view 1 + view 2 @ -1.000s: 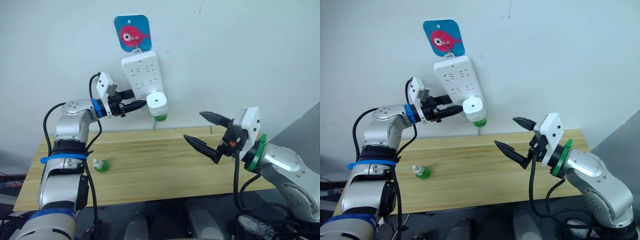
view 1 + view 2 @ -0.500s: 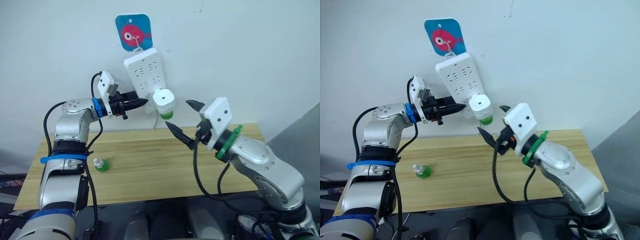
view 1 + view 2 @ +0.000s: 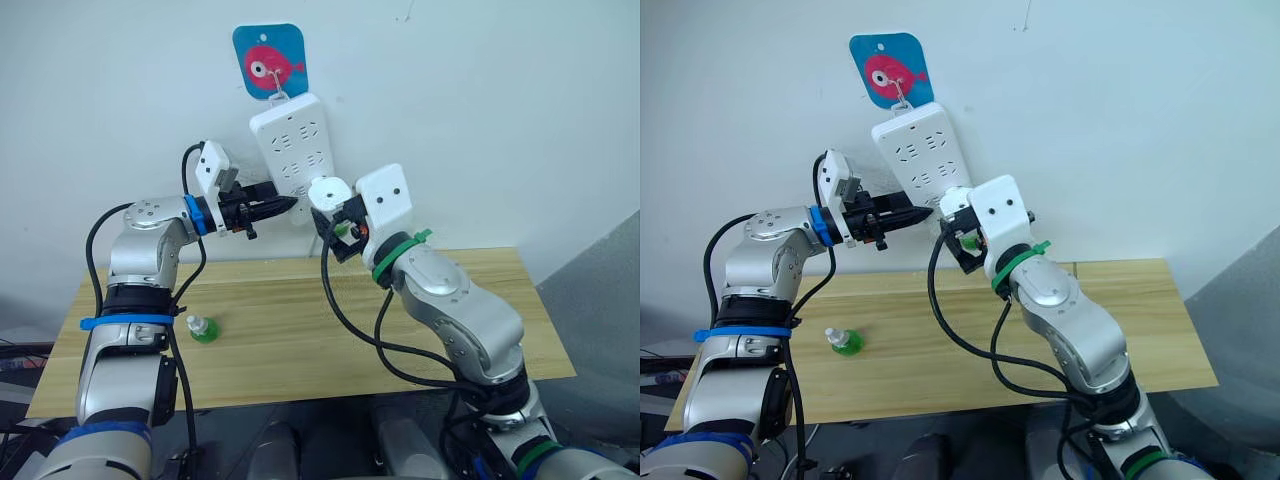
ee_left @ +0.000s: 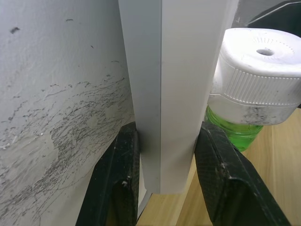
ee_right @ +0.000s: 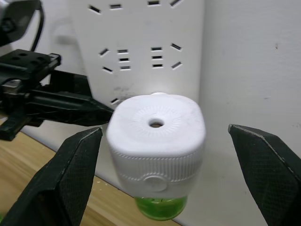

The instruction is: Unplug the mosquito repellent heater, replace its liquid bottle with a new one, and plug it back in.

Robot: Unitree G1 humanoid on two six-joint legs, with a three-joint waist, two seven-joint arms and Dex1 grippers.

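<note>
Lying nearest on the pale wooden tabletop (image 3: 300, 330), at about eight o'clock in the head views, is a small green bottle with a white cap (image 3: 203, 330), apart from both arms. Farther back, against the wall at twelve o'clock, hangs the long white multi-socket power strip (image 3: 292, 150) under a blue card with a pink fish (image 3: 268, 62).

The mosquito repellent heater (image 5: 156, 141), a small rounded white plastic unit with a round vent hole and a green liquid bottle (image 5: 160, 208) below it, sits plugged into the strip's lower end. The right gripper (image 5: 160, 165) has its two black fingers spread wide, one at nine o'clock and one at three o'clock of the heater, touching neither side. The left gripper (image 4: 167, 174) is clamped on the strip's lower edge, steadying it.

I judge the heater light and rigid, its smooth shell somewhat slippery; the ribbed band around its middle looks the best place to pinch, not the green bottle, which may turn or loosen. The hanging strip would swing without the left hold.

The left wrist view shows the fingers pressed against the strip's two faces, which the head views cannot resolve. The right wrist view shows the open gaps beside the heater, which the right arm hides in the head views.
</note>
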